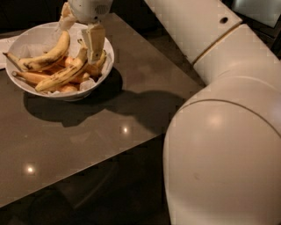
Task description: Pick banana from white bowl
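The white bowl (19,44) stands at the table's far left corner and holds several bananas on crinkled paper. The banana (47,56), pale yellow with brown freckles, lies across the top of the pile with its dark stem tip pointing left. Another curved yellow banana (61,75) with dark blotches lies just below it, and deeper orange bananas (33,77) lie underneath. My gripper (81,28) hangs over the bowl's right half, open. One finger (95,41) reaches down among the bananas at the right. The other finger (65,12) is above the banana's right end.
The bowl sits on a dark brown glossy table (131,88) whose near edge runs diagonally from lower left to right. My large white arm (219,132) fills the right side of the view. A white sheet (3,44) lies at the far left edge.
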`<action>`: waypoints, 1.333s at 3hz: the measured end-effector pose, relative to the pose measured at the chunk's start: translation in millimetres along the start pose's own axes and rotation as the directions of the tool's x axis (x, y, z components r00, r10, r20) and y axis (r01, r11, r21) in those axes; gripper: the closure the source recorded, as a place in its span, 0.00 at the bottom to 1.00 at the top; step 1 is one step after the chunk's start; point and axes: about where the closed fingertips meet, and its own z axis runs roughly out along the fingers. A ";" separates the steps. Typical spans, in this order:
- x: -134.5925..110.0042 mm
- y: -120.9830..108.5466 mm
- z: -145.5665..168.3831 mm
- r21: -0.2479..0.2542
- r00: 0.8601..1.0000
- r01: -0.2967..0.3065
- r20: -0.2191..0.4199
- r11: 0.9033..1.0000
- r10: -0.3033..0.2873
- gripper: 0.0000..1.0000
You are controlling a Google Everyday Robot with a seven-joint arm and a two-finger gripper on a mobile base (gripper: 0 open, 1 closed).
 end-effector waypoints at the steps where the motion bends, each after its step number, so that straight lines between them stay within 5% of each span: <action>1: -0.5 -1.7 8.4 -0.018 1.000 0.009 0.007 1.000 -0.009 0.28; 4: 1.5 0.4 25.5 -0.057 1.000 0.013 0.012 0.998 -0.013 0.38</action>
